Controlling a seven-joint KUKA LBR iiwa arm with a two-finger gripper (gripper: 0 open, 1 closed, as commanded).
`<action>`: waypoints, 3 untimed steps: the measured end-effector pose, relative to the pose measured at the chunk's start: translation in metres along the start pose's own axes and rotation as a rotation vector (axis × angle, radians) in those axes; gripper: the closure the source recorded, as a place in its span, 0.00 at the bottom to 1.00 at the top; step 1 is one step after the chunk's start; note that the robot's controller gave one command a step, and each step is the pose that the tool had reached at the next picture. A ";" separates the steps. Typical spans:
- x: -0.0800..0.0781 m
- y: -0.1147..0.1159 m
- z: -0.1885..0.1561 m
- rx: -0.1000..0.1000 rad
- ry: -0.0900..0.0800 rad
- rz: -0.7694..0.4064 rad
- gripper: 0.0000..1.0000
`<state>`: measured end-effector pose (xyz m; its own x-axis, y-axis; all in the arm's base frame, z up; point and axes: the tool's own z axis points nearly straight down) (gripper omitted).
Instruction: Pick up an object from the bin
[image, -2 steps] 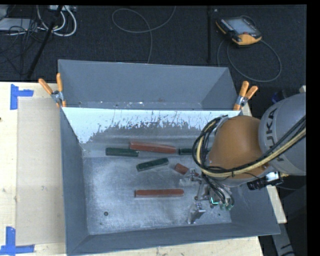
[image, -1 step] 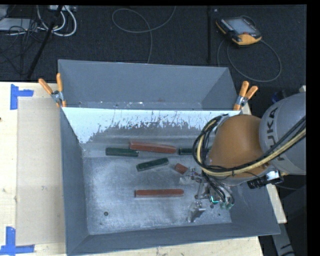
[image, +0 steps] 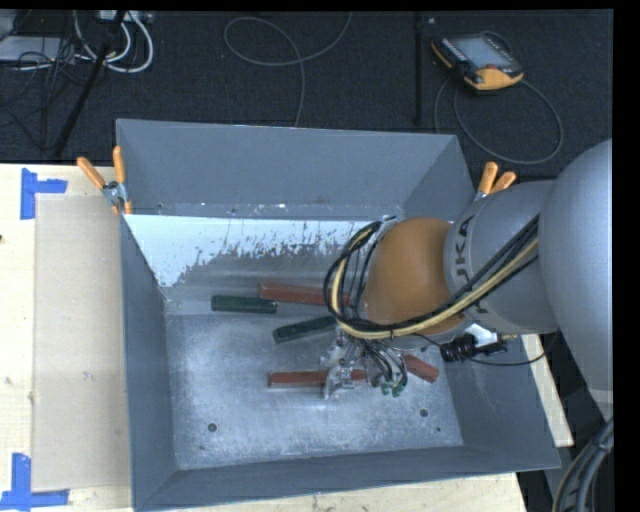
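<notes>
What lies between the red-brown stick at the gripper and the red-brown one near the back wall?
In the camera view, a dark green stick lies tilted between the near red-brown stick and the far red-brown stick.

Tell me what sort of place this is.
Probably a robotics lab: a grey metal bin of red-brown and dark green flat sticks, the arm's gripper low among them, loose cables on the dark floor beyond.

the only readable lettering stands on the grey arm link (image: 478, 262) beside its orange cover (image: 410, 272): dark letters "ku", the rest cut off by cables (image: 500, 268).
</notes>
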<state>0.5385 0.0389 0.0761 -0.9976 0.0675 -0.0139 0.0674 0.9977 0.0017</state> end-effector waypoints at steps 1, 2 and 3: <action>0.002 0.000 0.003 0.000 0.007 -0.001 0.00; 0.000 0.000 0.000 -0.001 0.000 -0.002 1.00; 0.000 0.000 0.000 0.000 0.000 -0.002 1.00</action>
<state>0.5383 0.0394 0.0760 -0.9977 0.0657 -0.0138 0.0657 0.9978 0.0022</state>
